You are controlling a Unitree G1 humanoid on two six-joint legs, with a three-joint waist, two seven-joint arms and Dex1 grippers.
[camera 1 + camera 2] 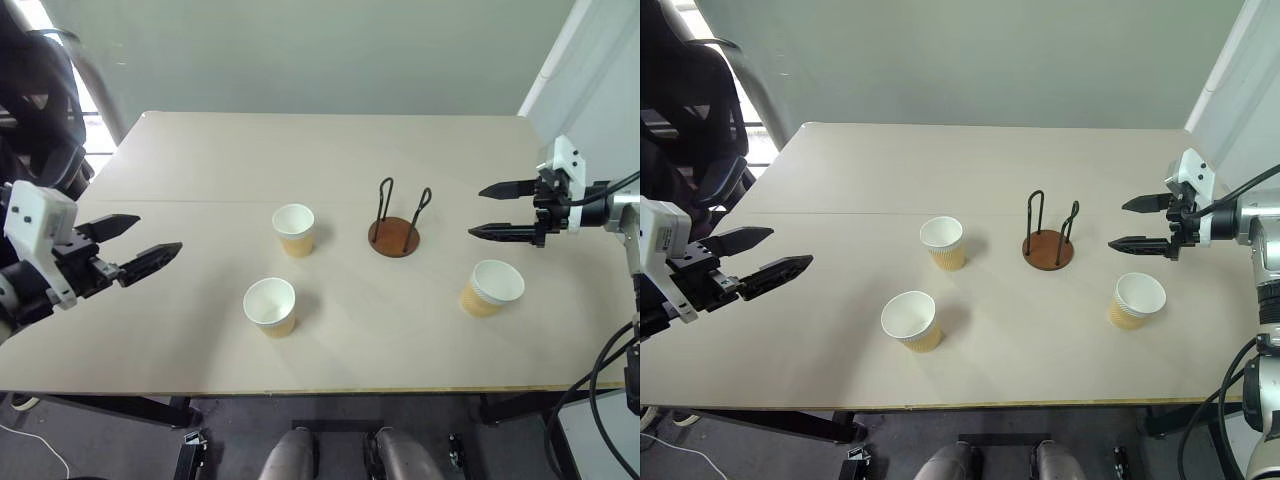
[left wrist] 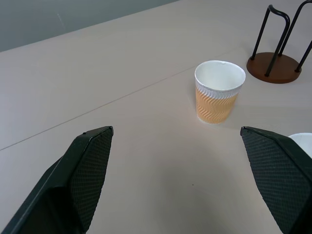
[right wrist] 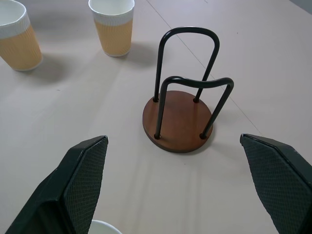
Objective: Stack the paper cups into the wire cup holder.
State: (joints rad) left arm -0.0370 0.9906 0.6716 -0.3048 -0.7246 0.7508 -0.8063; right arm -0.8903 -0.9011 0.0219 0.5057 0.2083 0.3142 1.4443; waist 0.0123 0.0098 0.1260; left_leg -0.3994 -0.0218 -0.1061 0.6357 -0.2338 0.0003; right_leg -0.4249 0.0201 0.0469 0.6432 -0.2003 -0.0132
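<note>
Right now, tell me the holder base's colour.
Reddish-brown wire cup holder base, best in the right wrist view.

Pale beige table (image 1: 330,150) fills the mid of the scene, w/ a thin seam line running across the top. Behind it, plain grey-green wall (image 1: 320,50), a faint scratch at left. Far right, white panel (image 1: 590,70) leaning in at an angle. Upper left, bright window light (image 1: 40,15) by a dark chair (image 1: 690,110). Below the table's near edge, dark grey floor (image 1: 100,450), w/ a black table leg (image 1: 110,408) across it and a thin white cable (image 1: 40,445) at the left corner.
</note>
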